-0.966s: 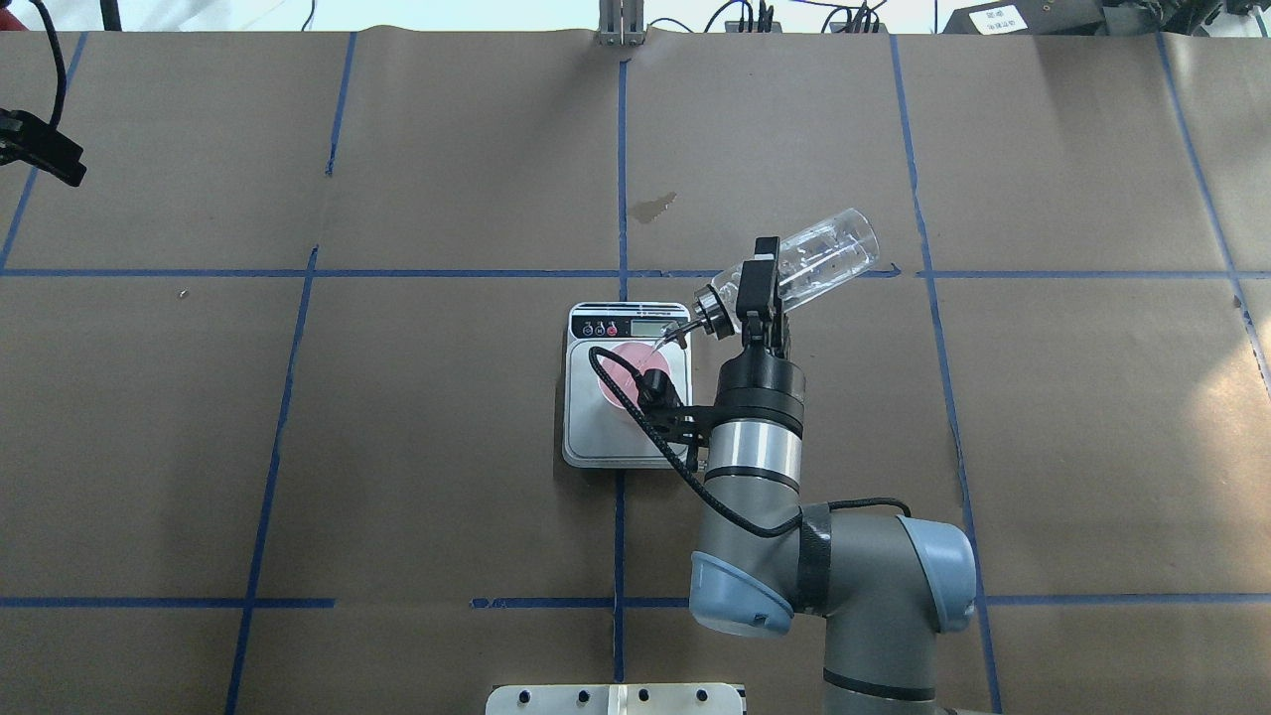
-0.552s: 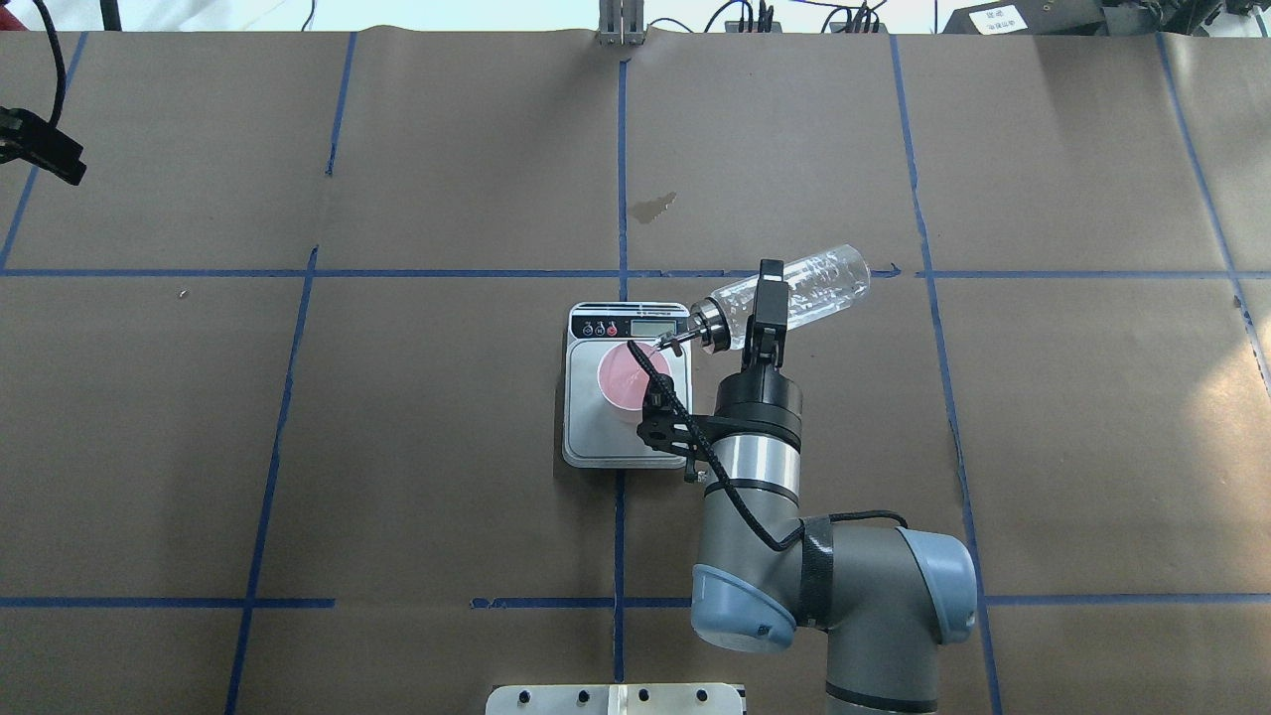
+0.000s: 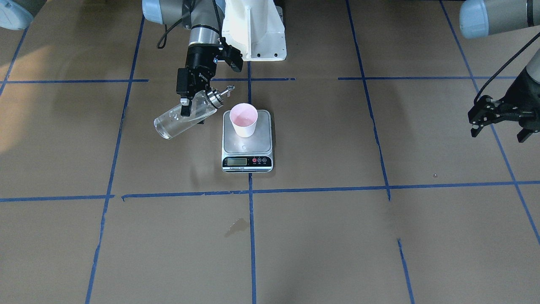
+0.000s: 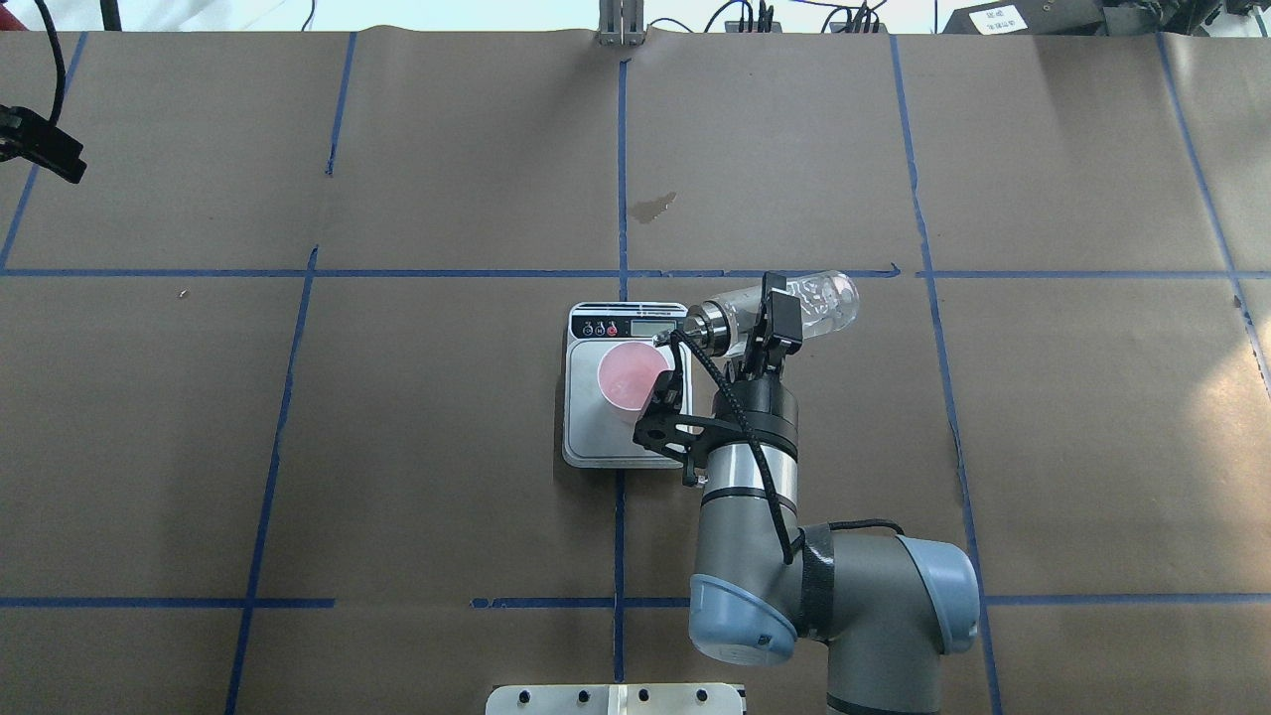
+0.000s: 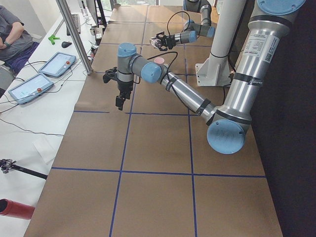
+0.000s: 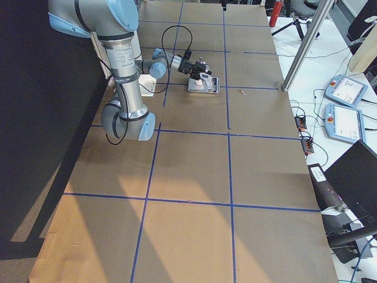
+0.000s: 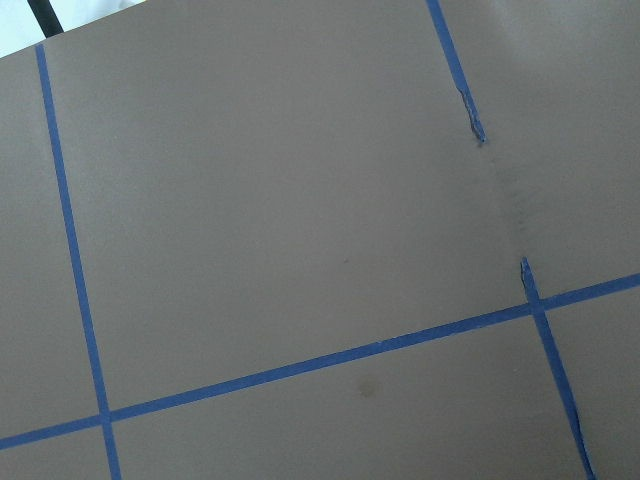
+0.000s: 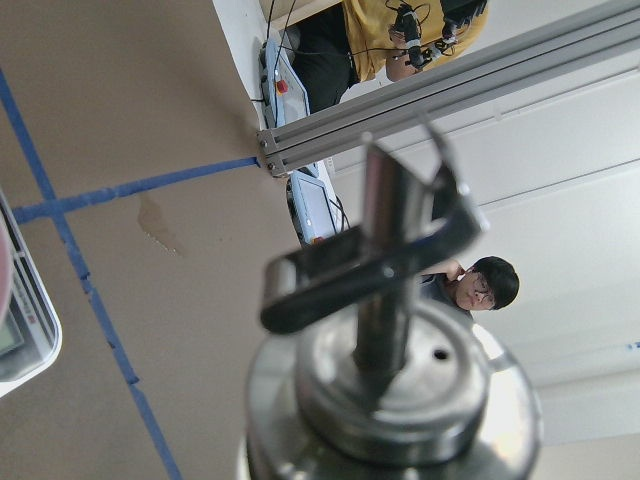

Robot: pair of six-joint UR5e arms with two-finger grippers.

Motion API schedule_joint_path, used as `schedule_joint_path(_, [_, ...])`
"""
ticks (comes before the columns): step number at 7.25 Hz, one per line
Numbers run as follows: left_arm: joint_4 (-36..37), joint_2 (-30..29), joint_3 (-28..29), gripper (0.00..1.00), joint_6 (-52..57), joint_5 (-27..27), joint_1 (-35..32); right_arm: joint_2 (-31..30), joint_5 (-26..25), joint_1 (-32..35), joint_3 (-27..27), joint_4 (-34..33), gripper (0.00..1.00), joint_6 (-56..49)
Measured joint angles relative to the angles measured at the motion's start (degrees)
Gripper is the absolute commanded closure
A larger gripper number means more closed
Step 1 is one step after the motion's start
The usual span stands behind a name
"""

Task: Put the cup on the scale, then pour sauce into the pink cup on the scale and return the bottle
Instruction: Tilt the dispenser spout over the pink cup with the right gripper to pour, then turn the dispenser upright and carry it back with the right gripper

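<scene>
The pale pink cup (image 4: 629, 376) stands upright on the steel plate of the scale (image 4: 588, 437), toward its display end; both also show in the front view, the cup (image 3: 243, 119) on the scale (image 3: 236, 145). My right gripper (image 4: 776, 313) is shut on the clear glass bottle (image 4: 819, 301), held tilted to the right of the scale. Its silver spout cap (image 4: 698, 326) points toward the cup's rim. In the front view the bottle (image 3: 171, 123) hangs with its base low and its spout beside the cup. No stream shows. My left gripper (image 3: 499, 131) is open and empty, far off.
The table is covered in brown paper (image 4: 447, 447) with blue tape lines. A small dark stain (image 4: 651, 208) lies beyond the scale. A white mounting plate (image 4: 616, 699) sits at the near edge. Operators and tablets (image 5: 29, 84) are past the table's far side.
The bottle has swung back from its steep pour tilt to a flatter tilt, its base coming down and in. The right wrist has drawn back toward the robot. The cup has stayed put.
</scene>
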Motion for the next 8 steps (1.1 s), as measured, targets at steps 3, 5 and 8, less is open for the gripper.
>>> schedule_joint_path(3, [0.0, -0.3, 0.3, 0.00, -0.1, 0.0, -0.1, -3.3, 5.5, 0.4, 7.6, 0.0, 1.00, 13.9])
schedule_joint_path(5, [0.1, -0.5, 0.0, 0.00, -0.5, 0.0, -0.1, -4.4, 12.3, 3.0, 9.4, 0.0, 1.00, 21.6])
schedule_joint_path(8, [0.2, -0.7, -0.5, 0.00, -0.8, -0.3, -0.2, -8.0, 19.5, 6.4, 10.6, 2.1, 1.00, 35.8])
